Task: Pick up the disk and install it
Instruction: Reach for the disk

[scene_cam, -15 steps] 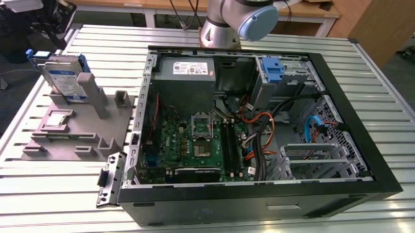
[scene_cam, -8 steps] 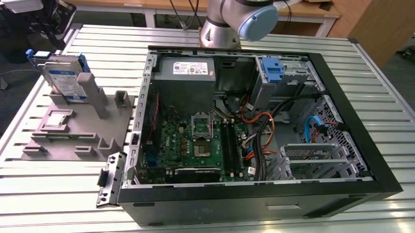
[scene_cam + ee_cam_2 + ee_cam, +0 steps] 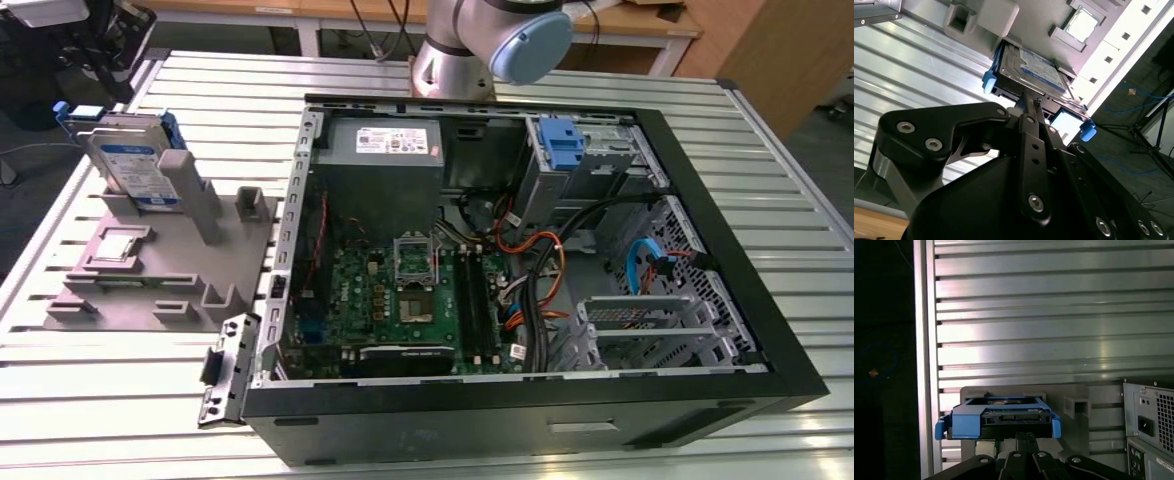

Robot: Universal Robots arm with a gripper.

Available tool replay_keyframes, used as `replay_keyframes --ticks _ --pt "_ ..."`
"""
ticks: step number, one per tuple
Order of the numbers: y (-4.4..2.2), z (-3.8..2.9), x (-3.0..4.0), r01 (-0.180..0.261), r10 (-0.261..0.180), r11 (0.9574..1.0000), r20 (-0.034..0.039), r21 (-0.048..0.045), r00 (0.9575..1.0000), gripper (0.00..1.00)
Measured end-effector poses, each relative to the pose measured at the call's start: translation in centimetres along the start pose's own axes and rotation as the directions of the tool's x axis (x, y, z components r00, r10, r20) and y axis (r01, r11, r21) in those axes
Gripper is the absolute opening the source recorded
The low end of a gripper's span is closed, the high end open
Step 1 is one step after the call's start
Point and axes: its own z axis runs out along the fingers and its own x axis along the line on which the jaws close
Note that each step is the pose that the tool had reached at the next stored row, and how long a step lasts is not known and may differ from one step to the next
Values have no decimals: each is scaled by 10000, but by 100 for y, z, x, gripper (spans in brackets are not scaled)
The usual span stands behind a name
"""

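Note:
The disk is a silver drive with a white-and-blue label in a blue carrier. It stands on edge in a grey fixture at the exterior view's left. Both wrist views look down on the disk from above, still seated in that fixture. My gripper hangs over it, black fingers pressed together and empty, tips pointing at the carrier's edge. I cannot tell how large the gap to the disk is.
An open computer case lies on the slatted metal table, with a motherboard, cables and a grey power supply. A blue bracket sits in the drive bay at the case's far side. The arm's base stands behind the case.

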Motion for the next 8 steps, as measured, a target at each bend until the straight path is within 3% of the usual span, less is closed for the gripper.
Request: replay_keyframes --ticks 4,8 --pt "-1 6 26 330 -330 9995 -14 0 9995 10" --pt "-6 26 84 390 -390 9992 -15 1 9992 10"
